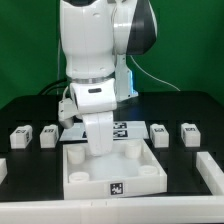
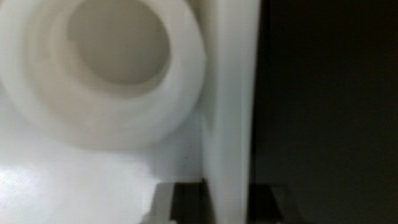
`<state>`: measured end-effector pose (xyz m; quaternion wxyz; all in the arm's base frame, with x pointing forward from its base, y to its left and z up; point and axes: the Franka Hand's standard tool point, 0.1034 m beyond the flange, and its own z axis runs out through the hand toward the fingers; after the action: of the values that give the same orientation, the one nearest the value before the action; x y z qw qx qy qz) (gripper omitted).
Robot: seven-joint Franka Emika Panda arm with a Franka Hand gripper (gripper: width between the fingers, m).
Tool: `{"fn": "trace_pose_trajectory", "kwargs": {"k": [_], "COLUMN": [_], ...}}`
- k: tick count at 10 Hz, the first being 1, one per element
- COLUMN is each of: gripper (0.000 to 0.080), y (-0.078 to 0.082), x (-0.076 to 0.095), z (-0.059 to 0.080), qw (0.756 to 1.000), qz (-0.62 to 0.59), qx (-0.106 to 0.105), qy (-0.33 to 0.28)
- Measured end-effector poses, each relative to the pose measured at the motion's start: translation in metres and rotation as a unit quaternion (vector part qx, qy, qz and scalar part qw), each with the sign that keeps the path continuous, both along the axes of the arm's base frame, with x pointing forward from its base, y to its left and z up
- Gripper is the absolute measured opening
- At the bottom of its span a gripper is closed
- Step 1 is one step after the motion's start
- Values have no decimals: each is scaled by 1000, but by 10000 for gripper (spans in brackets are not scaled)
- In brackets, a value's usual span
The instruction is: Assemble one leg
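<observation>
Four small white legs with marker tags lie on the black table in the exterior view: two at the left [image 1: 20, 135] [image 1: 47, 135] and two at the right [image 1: 158, 133] [image 1: 189, 133]. None is held. My gripper [image 1: 100, 152] is down at the back of the large white tray [image 1: 115, 185]. In the wrist view my gripper [image 2: 231, 200] has its dark fingers [image 2: 187, 203] tight on either side of the tray's thin upright wall [image 2: 231, 120]. One round corner socket [image 2: 107, 60] fills the picture beside the wall.
The marker board [image 1: 122, 129] lies on the table behind the tray, partly hidden by the arm. White rail pieces stand at the exterior view's left edge [image 1: 3, 166] and right edge [image 1: 210, 170]. A green wall rises behind the table.
</observation>
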<state>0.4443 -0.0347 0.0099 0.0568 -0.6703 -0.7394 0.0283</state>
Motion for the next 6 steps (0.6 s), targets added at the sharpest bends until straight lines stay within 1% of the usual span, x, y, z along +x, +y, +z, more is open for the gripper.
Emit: {"fn": "trace_pose_trajectory", "kwargs": {"k": [1,3,4,5,6], "gripper": [71,70,70,70,70], "y": [13,51,70,80,86], "x": [11,36,45,45,46], "z": [0,2,4,1,1], "qw": [1000,999,999,999,999], "qz": [-14,-38,-36,-35,-39], "qx": [1,5,8,10,10], "qy": [-5,-16,-20,-16,-15]}}
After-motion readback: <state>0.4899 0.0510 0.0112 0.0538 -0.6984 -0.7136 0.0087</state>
